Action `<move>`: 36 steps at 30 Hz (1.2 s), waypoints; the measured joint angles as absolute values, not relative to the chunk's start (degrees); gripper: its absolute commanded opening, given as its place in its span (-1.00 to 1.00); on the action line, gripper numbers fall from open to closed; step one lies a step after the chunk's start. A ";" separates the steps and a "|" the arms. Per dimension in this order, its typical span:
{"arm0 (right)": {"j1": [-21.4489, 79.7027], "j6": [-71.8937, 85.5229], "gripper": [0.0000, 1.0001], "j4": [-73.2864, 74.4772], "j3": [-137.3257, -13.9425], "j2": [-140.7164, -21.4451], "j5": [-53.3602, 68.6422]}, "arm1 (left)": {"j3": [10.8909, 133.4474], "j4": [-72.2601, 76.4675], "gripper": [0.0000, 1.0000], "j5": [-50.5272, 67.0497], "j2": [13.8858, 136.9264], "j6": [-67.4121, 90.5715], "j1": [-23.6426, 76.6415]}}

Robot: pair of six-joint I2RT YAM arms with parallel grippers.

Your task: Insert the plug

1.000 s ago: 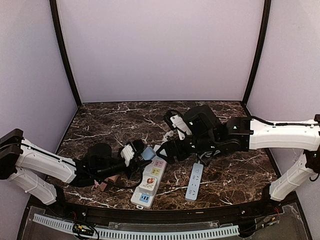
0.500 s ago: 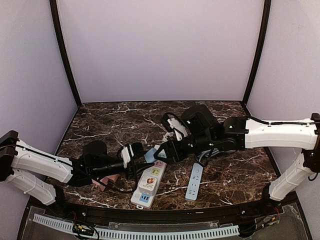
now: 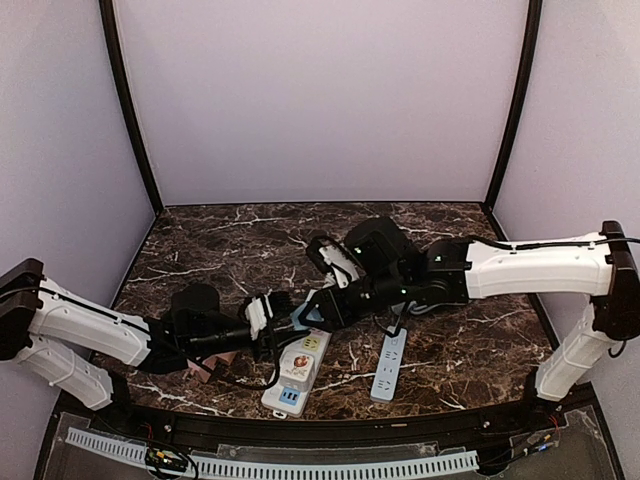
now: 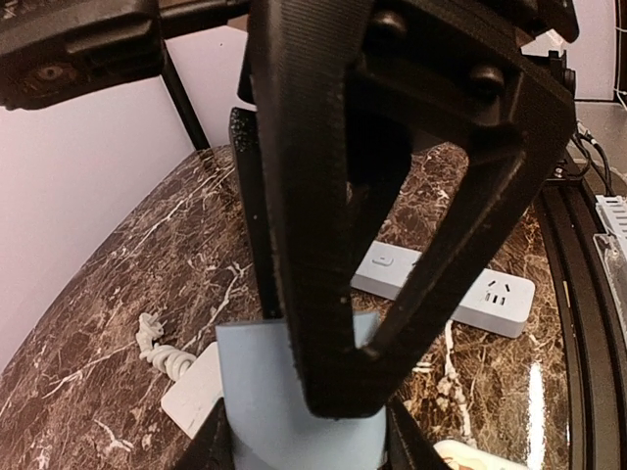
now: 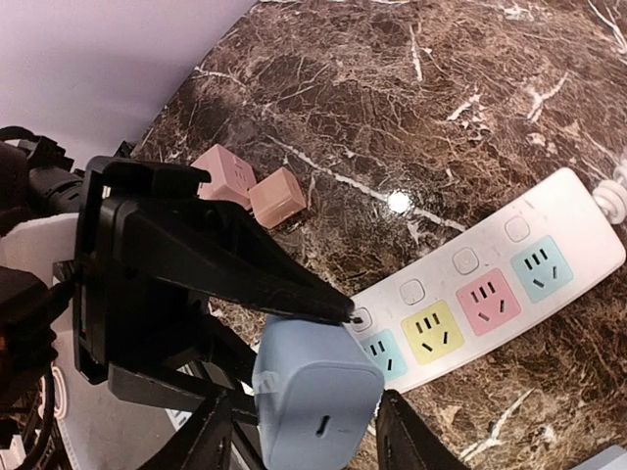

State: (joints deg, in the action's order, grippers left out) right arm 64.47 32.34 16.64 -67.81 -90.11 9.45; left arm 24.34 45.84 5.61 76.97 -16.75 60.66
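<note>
Left gripper (image 4: 306,443): clamped on blue plug (image 5: 315,392), over power strip's (image 5: 490,294) end.
Right gripper (image 5: 306,433): plug straddled; grip cannot be told.
Right wrist view, not left: coloured sockets (image 5: 436,331) shown.
Since earlier: right jaws narrowed.

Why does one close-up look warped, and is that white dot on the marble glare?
Left wrist view: a wide lens curves the dark marble table, and black fingers close up loom huge. Right wrist view: yes, the white dot is likely lamp glare. Top view: even, sharp.
</note>
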 measured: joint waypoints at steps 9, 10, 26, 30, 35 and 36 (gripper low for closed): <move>63.44 35.81 -0.98 16.69 -68.79 -92.49 9.47 | 24.53 47.13 -0.91 2.92 80.05 -19.00 60.62; 63.29 36.10 -1.00 16.47 -68.88 -92.60 9.65 | 24.62 47.16 -0.88 2.68 80.09 -19.07 60.60; 63.88 34.65 -1.00 16.82 -68.18 -91.66 5.04 | 25.34 42.76 0.54 1.80 77.65 -15.05 60.66; 64.03 34.85 -1.00 17.72 -66.76 -89.12 0.56 | 25.06 41.82 0.57 0.99 75.13 -12.69 60.66; 64.01 35.90 -1.00 19.66 -66.22 -86.74 -5.78 | 24.27 38.83 0.40 -2.02 74.19 -8.88 60.66; 64.01 36.16 -1.00 19.94 -66.02 -86.54 -6.72 | 24.27 37.80 0.36 -3.14 74.19 -7.77 60.66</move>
State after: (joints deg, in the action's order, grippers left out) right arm 64.01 36.16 19.94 -66.02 -86.54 -6.72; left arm 24.27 37.80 -3.14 74.19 -7.77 60.66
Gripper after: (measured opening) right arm 0.228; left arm 0.741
